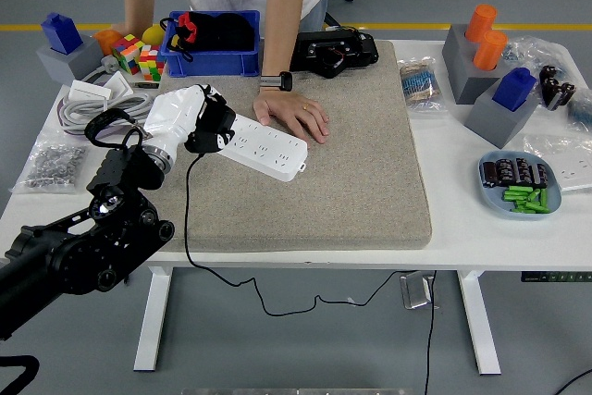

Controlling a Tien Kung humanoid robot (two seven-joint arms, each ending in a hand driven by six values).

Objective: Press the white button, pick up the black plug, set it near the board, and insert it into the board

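Head view: a blue bin [215, 60] is seen at the far side of the table [481, 228], and something black with a bit of red is held inside it. A round blue plate [490, 193] sits on the right side, and dark little parts and green sticks are kept in it. The black plug [209, 132] is gripped in the curled fingers of the left hand [190, 122], which has a smooth white shell. The plug is held over the left end of the white board [262, 145], touching it or just above it; which one cannot be told. A thin black cord [188, 228] hangs down from the plug, over the table's near edge. The long, flat board lies slanted on a soft, fuzzy grey mat [351, 164]. A person's hand [294, 117] is pressed flat on the mat, just beside the board.
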